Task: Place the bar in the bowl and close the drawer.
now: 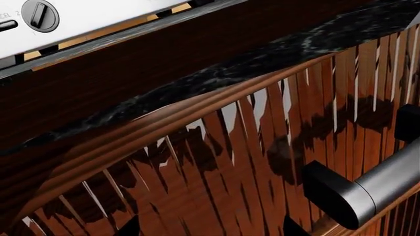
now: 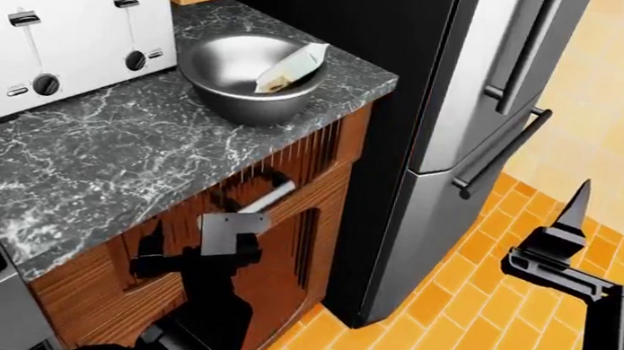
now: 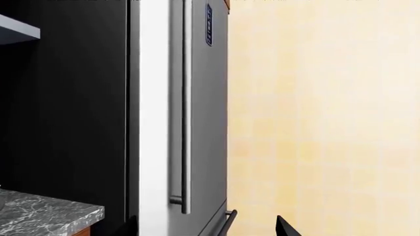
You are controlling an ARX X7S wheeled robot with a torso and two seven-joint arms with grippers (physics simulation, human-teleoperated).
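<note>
Bar point(image 2: 289, 71) leans on the bowl point(image 2: 226, 91) rim; left gripper point(image 2: 234, 235) against the drawer point(image 2: 287, 181), grip unclear; right gripper point(image 2: 565, 228) spread, unobstructed.

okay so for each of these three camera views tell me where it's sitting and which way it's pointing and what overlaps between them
Head view: on the head, looking down at the counter, bowl holding the bar, and fridge; both arms show.
Left wrist view: on the left arm, close against the drawer front and its handle; dark finger tips barely show.
Right wrist view: on the right arm, facing the fridge and tiled wall; finger tips show.
Shared: the toaster appears in head and left wrist views; the fridge in head and right wrist views.
</note>
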